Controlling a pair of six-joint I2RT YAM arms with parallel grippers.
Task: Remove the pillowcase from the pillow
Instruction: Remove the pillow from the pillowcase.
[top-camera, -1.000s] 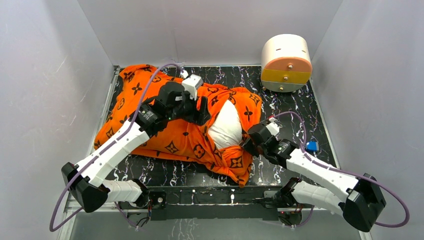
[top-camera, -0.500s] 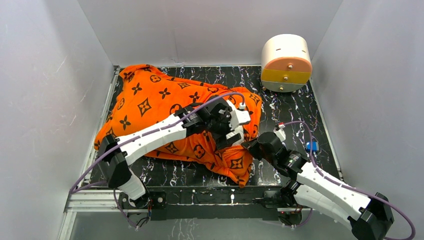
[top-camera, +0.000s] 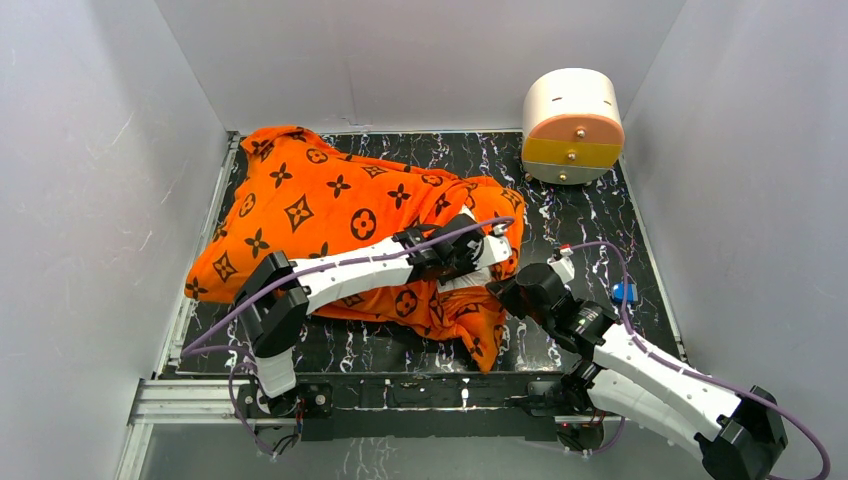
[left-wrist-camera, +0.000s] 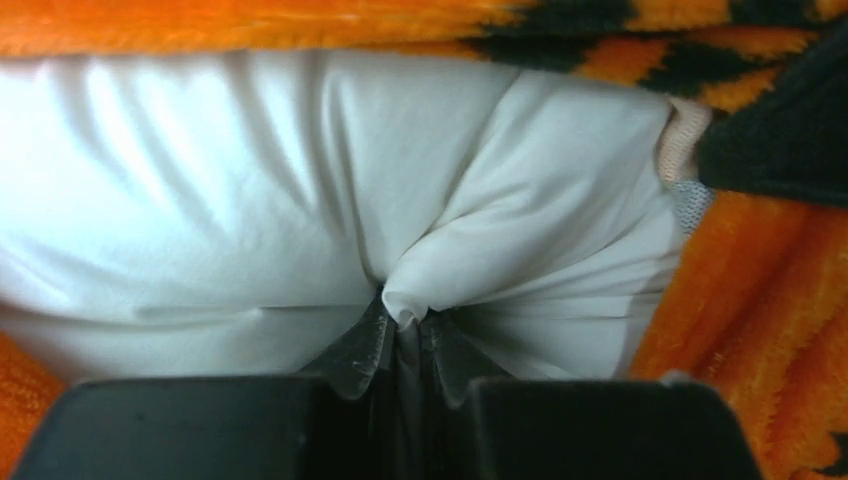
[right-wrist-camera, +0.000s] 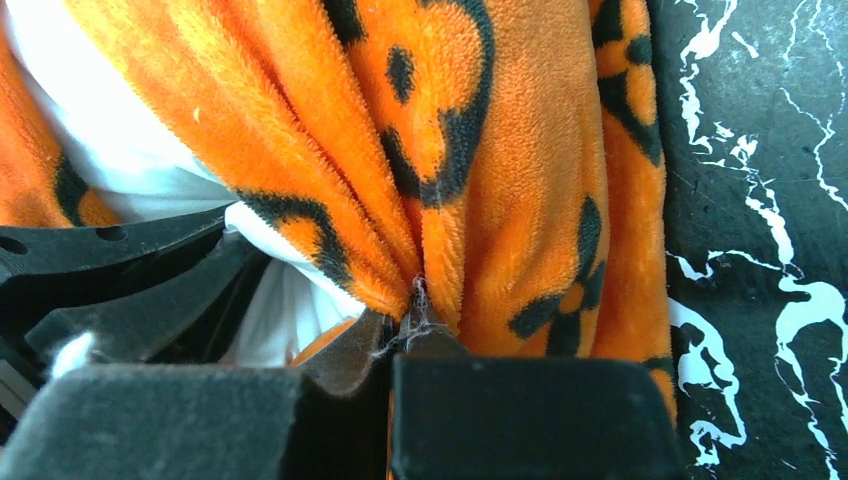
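The orange pillowcase (top-camera: 330, 210) with dark brown motifs lies across the left and middle of the table, its open end to the right. The white pillow (left-wrist-camera: 250, 200) shows in that opening. My left gripper (left-wrist-camera: 405, 320) is shut on a pinched fold of the pillow; from above, the left gripper (top-camera: 480, 262) reaches into the opening. My right gripper (right-wrist-camera: 420, 322) is shut on the pillowcase (right-wrist-camera: 480, 150) at its edge. From above, the right gripper (top-camera: 507, 290) sits just right of the left one. A strip of pillow (right-wrist-camera: 100, 130) shows behind the orange fabric.
A round drawer box (top-camera: 572, 125) stands at the back right corner. A small blue object (top-camera: 625, 292) lies by the right wall. Grey walls close in the black marbled table (top-camera: 580, 220) on three sides.
My left arm swung from over the pillowcase's top right to its open end, lowered, and its jaws closed on the white pillow. The right gripper kept its hold on the pillowcase's edge.
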